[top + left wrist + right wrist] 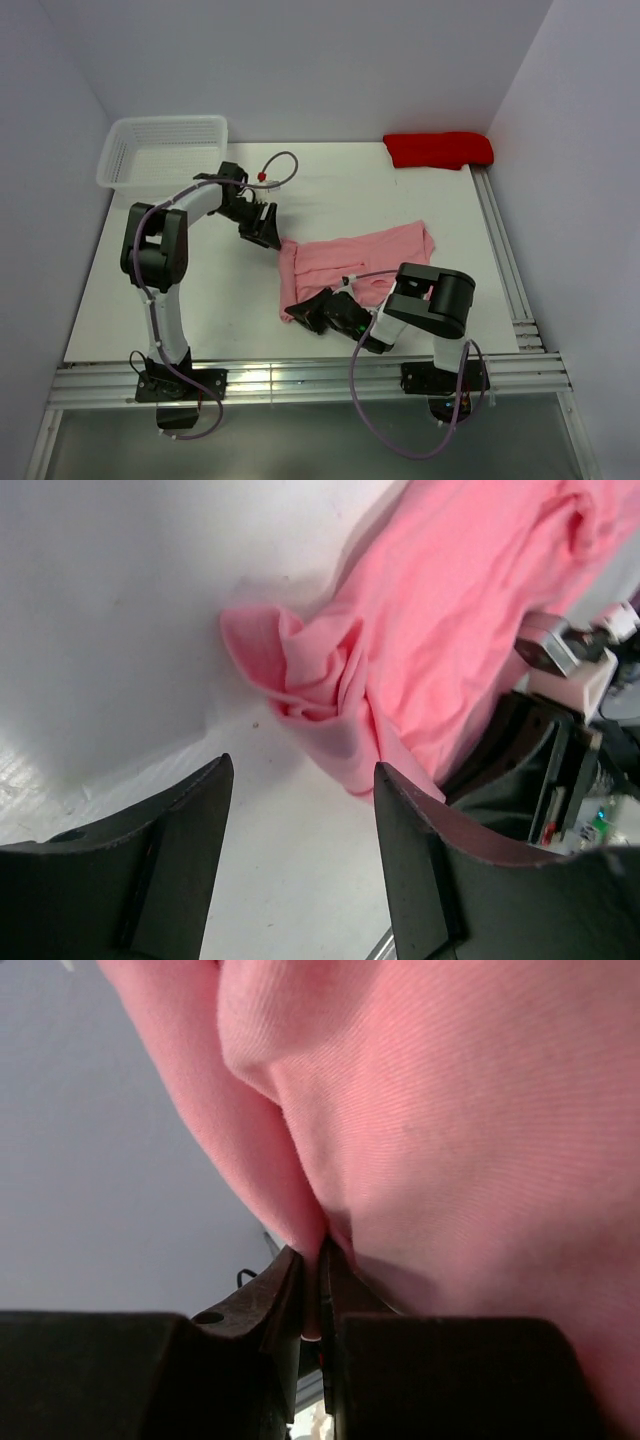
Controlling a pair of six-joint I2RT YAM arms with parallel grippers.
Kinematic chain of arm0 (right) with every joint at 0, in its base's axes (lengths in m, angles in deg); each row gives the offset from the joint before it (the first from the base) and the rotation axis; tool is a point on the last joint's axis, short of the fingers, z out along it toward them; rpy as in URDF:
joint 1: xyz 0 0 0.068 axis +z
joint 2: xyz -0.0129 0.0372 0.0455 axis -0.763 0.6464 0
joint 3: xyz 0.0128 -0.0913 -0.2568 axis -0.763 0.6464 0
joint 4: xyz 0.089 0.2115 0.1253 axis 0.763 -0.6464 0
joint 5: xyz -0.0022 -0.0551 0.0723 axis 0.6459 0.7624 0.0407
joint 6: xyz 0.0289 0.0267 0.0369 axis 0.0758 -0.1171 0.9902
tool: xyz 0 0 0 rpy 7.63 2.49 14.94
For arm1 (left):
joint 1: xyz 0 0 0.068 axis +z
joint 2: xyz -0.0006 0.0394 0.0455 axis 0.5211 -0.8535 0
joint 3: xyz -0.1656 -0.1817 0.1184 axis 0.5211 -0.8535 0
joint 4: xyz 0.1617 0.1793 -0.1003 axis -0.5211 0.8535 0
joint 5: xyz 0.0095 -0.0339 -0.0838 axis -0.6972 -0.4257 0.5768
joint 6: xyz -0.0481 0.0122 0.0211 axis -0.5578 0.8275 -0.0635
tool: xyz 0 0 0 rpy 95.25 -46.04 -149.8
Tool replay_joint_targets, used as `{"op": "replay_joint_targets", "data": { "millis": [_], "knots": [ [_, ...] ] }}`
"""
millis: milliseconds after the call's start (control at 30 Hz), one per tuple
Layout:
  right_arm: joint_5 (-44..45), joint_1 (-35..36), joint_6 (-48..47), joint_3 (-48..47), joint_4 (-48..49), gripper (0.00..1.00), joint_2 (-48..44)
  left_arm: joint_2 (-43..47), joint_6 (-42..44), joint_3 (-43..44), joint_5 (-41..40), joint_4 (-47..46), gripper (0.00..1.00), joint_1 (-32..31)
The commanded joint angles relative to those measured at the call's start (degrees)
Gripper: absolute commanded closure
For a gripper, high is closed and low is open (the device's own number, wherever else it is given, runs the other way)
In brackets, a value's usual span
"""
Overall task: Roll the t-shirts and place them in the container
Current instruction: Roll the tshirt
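A light-pink t-shirt (350, 260) lies folded across the middle of the white table, its left end bunched into folds (310, 680). My left gripper (262, 228) hovers just off that bunched far-left corner; in its wrist view the jaws stand wide apart over bare table (303, 780) with nothing between them. My right gripper (305, 312) sits low at the shirt's near-left edge. Its wrist view shows the fingers (290, 1290) pinched on a fold of the pink fabric (450, 1130), which fills most of that view.
A white mesh basket (165, 150) stands at the back left. A folded red garment (438, 150) lies at the back right. Aluminium rails run along the table's right side (500, 250) and near edge (300, 380). White walls enclose the table.
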Motion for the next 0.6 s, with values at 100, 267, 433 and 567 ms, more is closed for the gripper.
{"op": "replay_joint_targets", "data": {
  "millis": [100,267,433,567],
  "knots": [
    [-2.3,-1.3,2.3,4.0,7.8,0.98,4.5,0.6,4.6,-6.2,12.2,-3.1,0.36,0.5],
    [-3.3,-2.0,2.9,4.7,12.3,0.99,6.9,-1.0,1.0,-9.5,14.0,-9.7,0.37,0.3],
    [-5.3,-2.7,3.4,5.1,16.8,0.99,10.2,-2.0,-5.2,-11.0,10.6,-15.8,0.5,-0.7],
    [-6.2,-2.8,1.8,4.0,11.0,0.93,9.2,-1.3,-9.3,-9.8,2.6,-16.0,0.74,-2.8]
  ]
}}
